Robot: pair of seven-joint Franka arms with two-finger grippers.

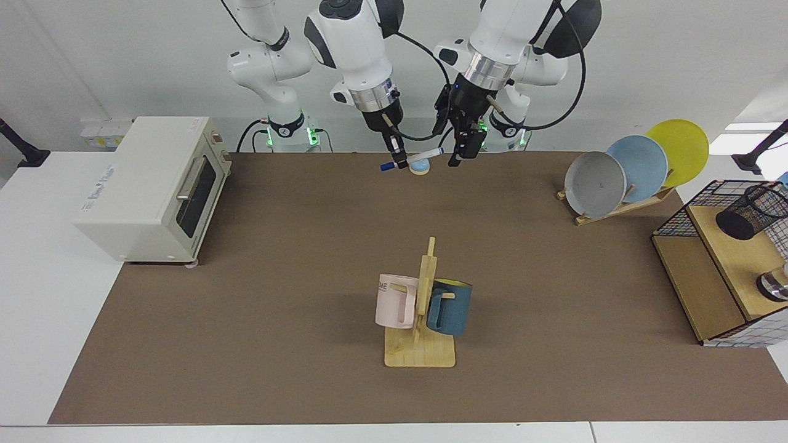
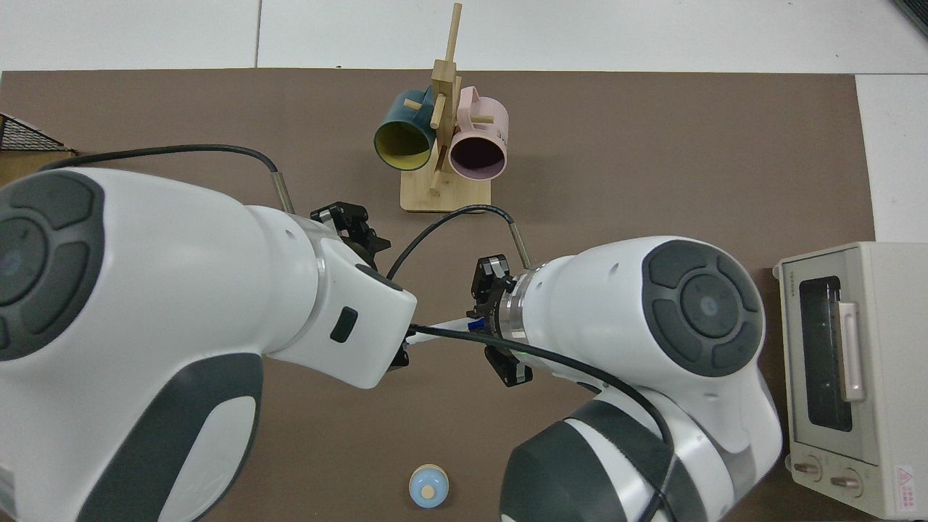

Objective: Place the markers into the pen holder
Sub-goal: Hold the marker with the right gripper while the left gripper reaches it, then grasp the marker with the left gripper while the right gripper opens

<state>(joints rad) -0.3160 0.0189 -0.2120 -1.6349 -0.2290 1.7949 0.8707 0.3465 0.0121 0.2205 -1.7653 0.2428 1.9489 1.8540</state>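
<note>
The marker [image 1: 425, 154], white with a dark blue cap, hangs tilted above the table's far edge, and my right gripper [image 1: 401, 161] is shut on it near the capped end. In the top view the marker [image 2: 446, 327] shows between the two wrists, held by my right gripper [image 2: 482, 324]. My left gripper [image 1: 460, 155] is open and sits right beside the marker's free end, not closed on it. The pen holder [image 1: 748, 212], a black mesh cup, rests on a wooden shelf at the far right edge of the facing view, well away from both grippers.
A toaster oven [image 1: 154, 184] stands at the left. A wooden mug rack [image 1: 422, 307] with a pink and a blue mug is mid-table. A plate rack [image 1: 622, 172] holds three plates. A small blue bell [image 1: 420, 167] lies on the table nearer the arms' bases. A wire basket [image 1: 677, 224] encloses the shelf.
</note>
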